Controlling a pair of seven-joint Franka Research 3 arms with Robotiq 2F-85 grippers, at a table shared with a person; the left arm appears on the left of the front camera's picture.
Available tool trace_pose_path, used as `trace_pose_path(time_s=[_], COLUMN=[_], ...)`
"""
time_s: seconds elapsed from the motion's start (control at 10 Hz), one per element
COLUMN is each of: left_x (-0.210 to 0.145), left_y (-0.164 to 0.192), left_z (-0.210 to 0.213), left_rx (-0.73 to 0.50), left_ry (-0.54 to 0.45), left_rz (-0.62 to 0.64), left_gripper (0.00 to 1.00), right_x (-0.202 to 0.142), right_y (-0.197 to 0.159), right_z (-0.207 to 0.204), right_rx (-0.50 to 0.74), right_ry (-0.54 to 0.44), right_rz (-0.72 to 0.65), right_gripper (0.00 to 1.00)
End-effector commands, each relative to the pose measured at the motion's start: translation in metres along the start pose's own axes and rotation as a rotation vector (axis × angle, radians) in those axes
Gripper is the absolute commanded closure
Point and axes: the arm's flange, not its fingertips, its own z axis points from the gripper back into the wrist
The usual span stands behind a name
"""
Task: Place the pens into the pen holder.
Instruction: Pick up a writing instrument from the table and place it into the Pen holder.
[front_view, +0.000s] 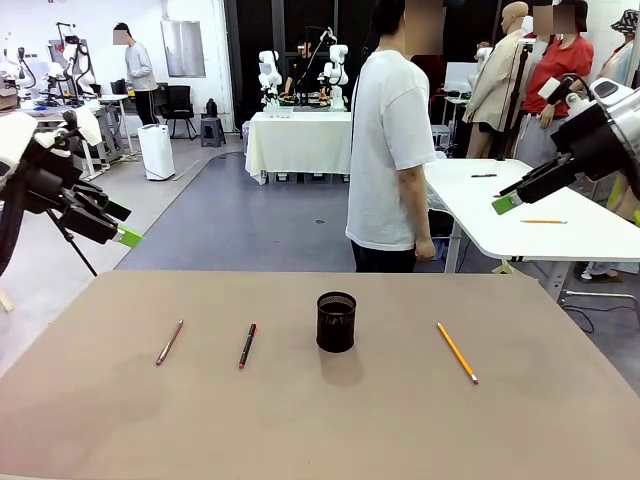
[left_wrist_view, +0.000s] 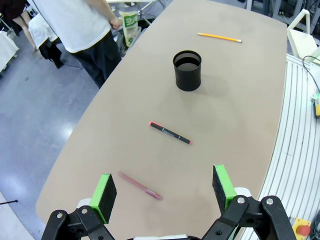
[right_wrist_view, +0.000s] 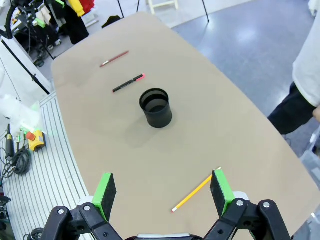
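A robotics lab in an open hall: grey floor (front_view: 250, 220), a white work table (front_view: 585, 238), a cloth-draped table (front_view: 298, 145), an office chair (front_view: 180, 105), and coiled cables (right_wrist_view: 16, 159) with a yellow emergency-stop box (right_wrist_view: 33, 140) lying off the desk's (front_view: 320, 430) near edge.

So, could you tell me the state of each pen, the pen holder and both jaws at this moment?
pen holder: upright, empty
pink pen: lying flat, outside the pen holder, untouched
black pen: lying flat, outside the pen holder, untouched
yellow pencil: lying flat, outside the pen holder, untouched
left jaws: open, holding nothing, raised in the air
right jaws: open, holding nothing, raised in the air
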Motion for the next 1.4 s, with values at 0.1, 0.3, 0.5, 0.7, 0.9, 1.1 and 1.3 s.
trace_pose_path(time_s=[0.1,0.3,0.5,0.7,0.9,1.1,1.3], left_x=[-0.001,-0.001,0.000,0.019,0.040,0.051,0.043], left_y=[0.000,0.000,0.000,-0.012,-0.023,-0.035,-0.028], left_z=[-0.001,-0.001,0.000,-0.008,-0.026,-0.046,-0.067], left_rx=[-0.006,-0.006,0.000,0.031,0.204,0.263,0.334], left_ry=[-0.005,-0.005,0.000,0.231,0.313,0.401,0.446], left_rz=[-0.007,-0.007,0.000,0.110,0.244,0.373,0.505], left_gripper=[0.00,0.00,0.00,0.00,0.00,0.00,0.00], right_x=[0.001,0.001,0.001,0.001,0.001,0.001,0.001], right_y=[0.000,0.000,0.000,0.000,0.000,0.000,0.000], right_z=[0.001,0.001,0.001,0.001,0.001,0.001,0.001], right_rx=[0.007,0.007,0.007,0.007,0.007,0.007,0.007], right_ry=[-0.007,-0.007,-0.007,-0.007,-0.007,-0.007,-0.007], right_rz=[0.002,0.002,0.002,0.002,0.002,0.002,0.002], right_gripper=[0.00,0.00,0.00,0.00,0.00,0.00,0.00])
